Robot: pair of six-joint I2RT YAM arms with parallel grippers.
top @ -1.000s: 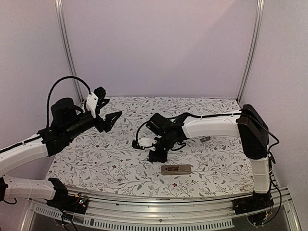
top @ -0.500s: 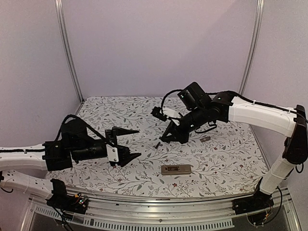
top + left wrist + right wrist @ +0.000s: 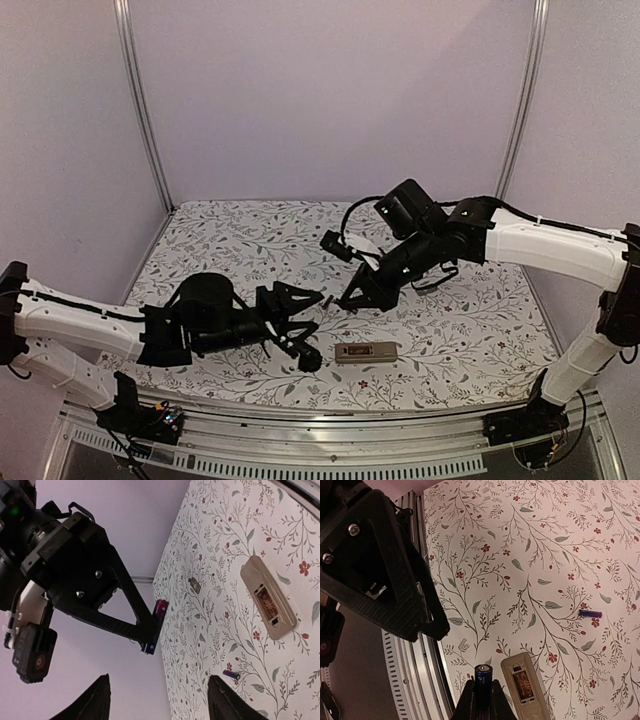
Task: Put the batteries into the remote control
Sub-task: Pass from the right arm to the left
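Top view: left gripper [image 3: 315, 328], lower centre, jaws spread and empty; right gripper [image 3: 350, 302], centre; remote control [image 3: 366, 351], lower centre, back up on floral table [image 3: 450, 340]. Left wrist view: right gripper pinching battery [image 3: 159, 611], centre; second battery [image 3: 231, 674] loose on table, lower right. Right wrist view: battery clamped at bottom centre, remote control just right.

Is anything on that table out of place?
The remote control lies face down with its battery bay uncovered. A small grey piece, possibly its cover, lies apart, and one battery lies loose on the table.
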